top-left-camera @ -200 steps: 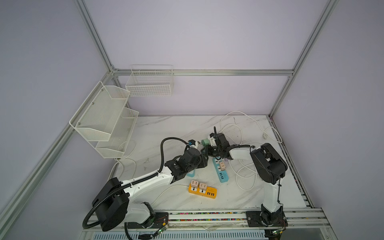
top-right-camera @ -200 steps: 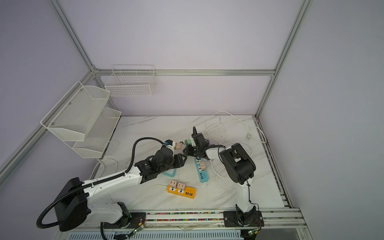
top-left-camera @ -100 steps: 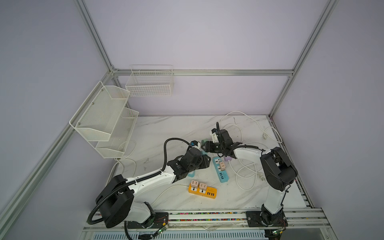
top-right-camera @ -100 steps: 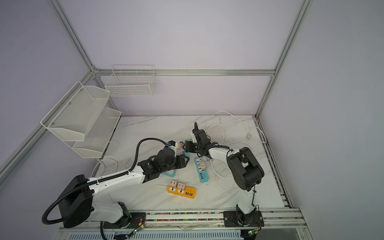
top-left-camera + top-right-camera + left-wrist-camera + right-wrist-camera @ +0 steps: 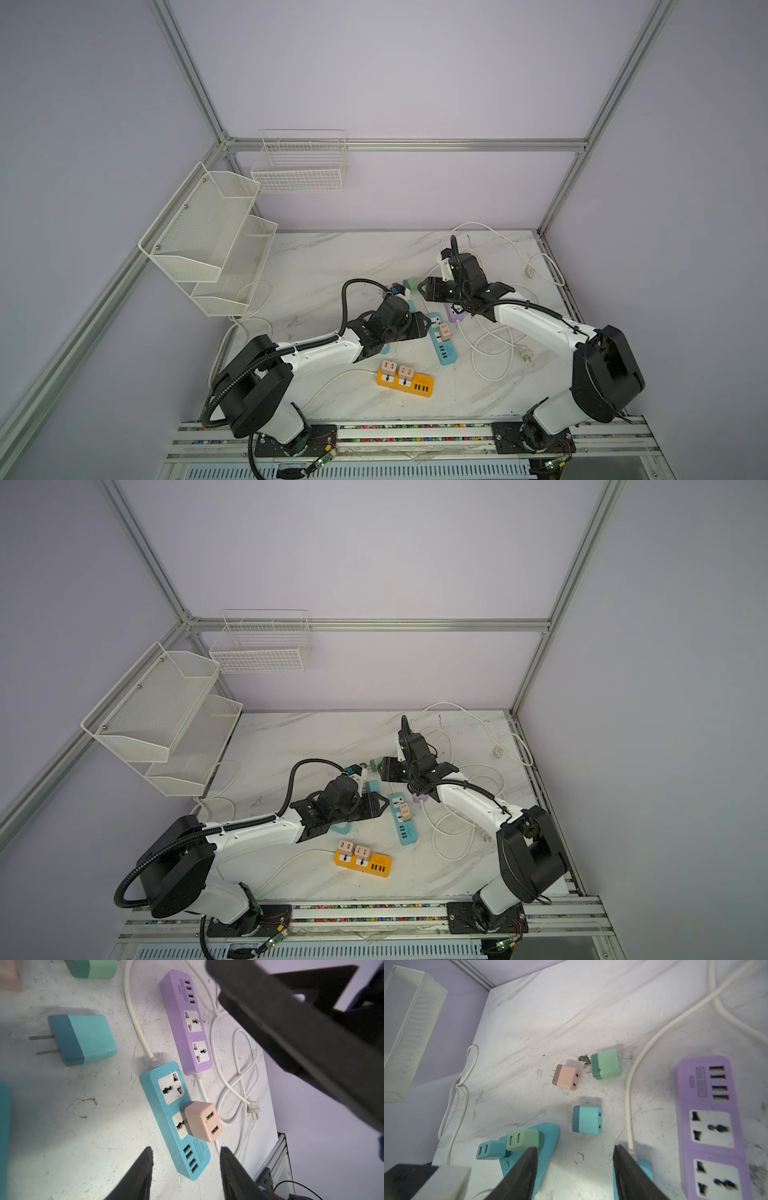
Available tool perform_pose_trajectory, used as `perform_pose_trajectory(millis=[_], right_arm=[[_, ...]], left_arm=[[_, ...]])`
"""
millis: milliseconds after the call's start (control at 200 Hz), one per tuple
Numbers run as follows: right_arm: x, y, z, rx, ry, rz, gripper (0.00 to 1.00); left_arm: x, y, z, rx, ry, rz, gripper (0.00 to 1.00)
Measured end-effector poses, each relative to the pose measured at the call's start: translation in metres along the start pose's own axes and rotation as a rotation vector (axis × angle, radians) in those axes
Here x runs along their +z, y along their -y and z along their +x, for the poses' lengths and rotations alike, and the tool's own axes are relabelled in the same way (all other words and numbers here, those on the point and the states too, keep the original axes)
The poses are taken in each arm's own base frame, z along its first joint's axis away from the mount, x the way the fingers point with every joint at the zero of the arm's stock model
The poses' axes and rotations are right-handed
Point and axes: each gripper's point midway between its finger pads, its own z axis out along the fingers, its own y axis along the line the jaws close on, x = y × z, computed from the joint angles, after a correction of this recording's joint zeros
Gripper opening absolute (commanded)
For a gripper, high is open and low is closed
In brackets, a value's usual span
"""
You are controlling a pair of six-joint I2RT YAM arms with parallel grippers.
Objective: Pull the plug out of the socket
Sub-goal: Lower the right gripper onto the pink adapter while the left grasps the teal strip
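plug (image 5: 202,1121) seated in blue strip (image 5: 148,1078); left gripper (image 5: 186,1150) jaws parted, empty

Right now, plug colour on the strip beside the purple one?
Pale pink plug; best in left wrist view.

Around the blue strip (image 5: 446,353) in a top view, the purple strip (image 5: 456,314) and the right arm (image 5: 532,320) crowded one o'clock, looped white cable (image 5: 494,353) lay at three, the orange strip (image 5: 405,380) sat at seven, and the left gripper (image 5: 426,327), jaws apart, filled nine. Bare surface (image 5: 465,399) at five left an open way in.
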Motion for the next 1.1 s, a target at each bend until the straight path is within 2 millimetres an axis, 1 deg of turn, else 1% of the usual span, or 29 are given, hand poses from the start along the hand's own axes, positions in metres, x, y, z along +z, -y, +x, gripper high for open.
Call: perform_pose_trajectory(millis=[135, 205, 280, 380, 485, 580, 675, 810, 995, 1100], right_arm=[[-0.024, 0.002, 0.009, -0.018, -0.002, 0.074, 0.61], [-0.035, 0.002, 0.017, -0.033, -0.01, 0.117, 0.61], [-0.046, 0.007, 0.026, -0.044, -0.025, 0.172, 0.61], [-0.058, 0.011, 0.04, -0.054, -0.049, 0.227, 0.61], [-0.066, 0.017, 0.055, -0.054, -0.069, 0.278, 0.61], [-0.068, 0.024, 0.071, -0.054, -0.098, 0.321, 0.61], [-0.069, 0.031, 0.086, -0.054, -0.127, 0.358, 0.61], [-0.068, 0.036, 0.099, -0.047, -0.147, 0.38, 0.61], [-0.064, 0.044, 0.121, -0.047, -0.184, 0.396, 0.6], [-0.062, 0.046, 0.124, -0.045, -0.185, 0.398, 0.59]], left_arm=[[0.008, 0.002, 0.006, 0.001, -0.027, 0.026, 0.52], [0.014, 0.002, 0.009, 0.001, -0.041, 0.036, 0.53], [0.02, 0.0, 0.015, -0.005, -0.06, 0.042, 0.52], [0.025, 0.0, 0.019, -0.005, -0.075, 0.048, 0.53], [0.031, -0.002, 0.022, -0.006, -0.086, 0.053, 0.52], [0.038, -0.006, 0.028, -0.013, -0.104, 0.047, 0.52], [0.046, -0.016, 0.038, -0.022, -0.137, 0.027, 0.51], [0.055, -0.029, 0.047, -0.037, -0.164, -0.005, 0.48], [0.063, -0.035, 0.05, -0.051, -0.171, -0.023, 0.48], [0.068, -0.034, 0.049, -0.058, -0.167, -0.024, 0.46]])
